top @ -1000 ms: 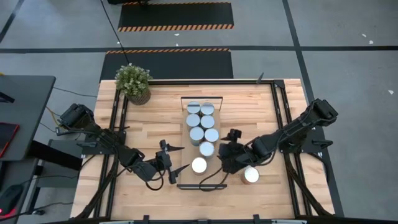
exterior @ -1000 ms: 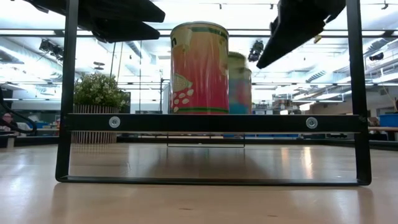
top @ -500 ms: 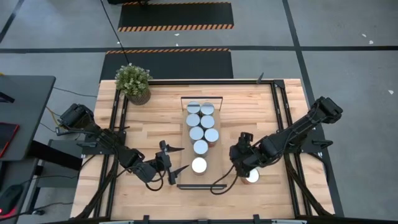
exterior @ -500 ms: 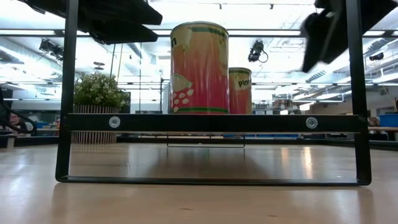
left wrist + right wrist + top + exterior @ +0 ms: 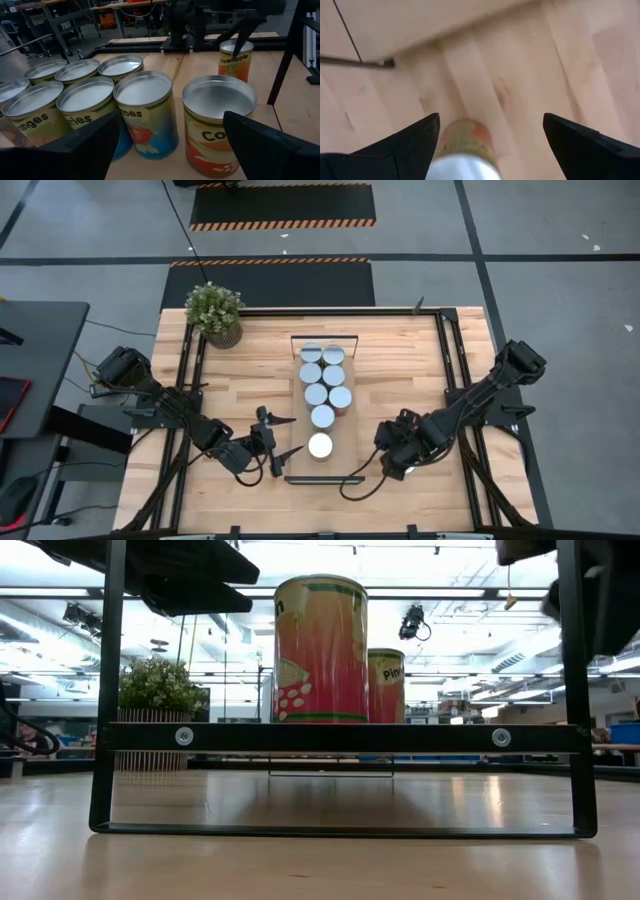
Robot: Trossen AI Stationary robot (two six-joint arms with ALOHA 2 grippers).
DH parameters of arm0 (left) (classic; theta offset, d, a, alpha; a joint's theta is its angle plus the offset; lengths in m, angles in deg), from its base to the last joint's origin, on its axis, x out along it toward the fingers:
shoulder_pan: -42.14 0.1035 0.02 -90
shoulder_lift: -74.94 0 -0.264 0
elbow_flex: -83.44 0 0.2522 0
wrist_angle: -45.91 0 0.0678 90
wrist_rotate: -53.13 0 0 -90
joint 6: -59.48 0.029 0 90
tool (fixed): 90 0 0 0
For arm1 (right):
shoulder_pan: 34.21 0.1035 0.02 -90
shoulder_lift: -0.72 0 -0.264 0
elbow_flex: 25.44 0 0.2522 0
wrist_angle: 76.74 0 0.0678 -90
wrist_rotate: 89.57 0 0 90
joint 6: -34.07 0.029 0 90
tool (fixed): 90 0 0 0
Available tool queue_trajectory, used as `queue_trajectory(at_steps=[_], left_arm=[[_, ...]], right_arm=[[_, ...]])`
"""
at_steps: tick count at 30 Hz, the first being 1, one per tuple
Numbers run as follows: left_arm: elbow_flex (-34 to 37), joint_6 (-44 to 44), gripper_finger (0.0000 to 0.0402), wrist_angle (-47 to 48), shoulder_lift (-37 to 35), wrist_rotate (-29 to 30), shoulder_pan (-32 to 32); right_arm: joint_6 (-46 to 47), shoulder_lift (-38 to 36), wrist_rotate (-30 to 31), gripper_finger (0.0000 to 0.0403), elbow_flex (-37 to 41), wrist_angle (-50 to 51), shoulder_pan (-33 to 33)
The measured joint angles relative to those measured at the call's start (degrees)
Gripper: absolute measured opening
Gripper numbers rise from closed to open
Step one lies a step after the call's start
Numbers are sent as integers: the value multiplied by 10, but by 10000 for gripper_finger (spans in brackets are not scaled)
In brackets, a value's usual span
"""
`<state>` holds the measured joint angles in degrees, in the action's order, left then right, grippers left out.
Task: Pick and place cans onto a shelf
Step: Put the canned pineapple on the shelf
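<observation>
The right gripper (image 5: 397, 463) has swung away from the shelf and come down over the last loose can (image 5: 465, 150) on the bare tabletop (image 5: 250, 370), to the right of the shelf's near end; a second ago it hung beside the shelf with that can in plain sight, and from above the arm now hides it. Its wrist camera shows both fingers (image 5: 395, 147) spread to either side of the can's silver top, not yet pressing on it, so nothing is held. That reads as the start of the next pick. The shelf (image 5: 305, 470) already carries 8 cans (image 5: 323, 393) in a staggered row, including the nearest one (image 5: 320, 446), and has bare board left at its near end. The left gripper (image 5: 275, 442) has not moved: it waits just left of the shelf, fingers spread and empty, facing the row.
</observation>
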<state>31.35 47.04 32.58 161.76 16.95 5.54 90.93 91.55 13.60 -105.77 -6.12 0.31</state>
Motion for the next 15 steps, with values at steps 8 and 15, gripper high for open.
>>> queue_trajectory(at_steps=[8,15], left_arm=[[0,32,357,0,0,1,0],[0,61,357,-2,-7,17,0]], right_arm=[[64,32,-28,361,0,31,21],[113,48,-59,361,0,31,31]])
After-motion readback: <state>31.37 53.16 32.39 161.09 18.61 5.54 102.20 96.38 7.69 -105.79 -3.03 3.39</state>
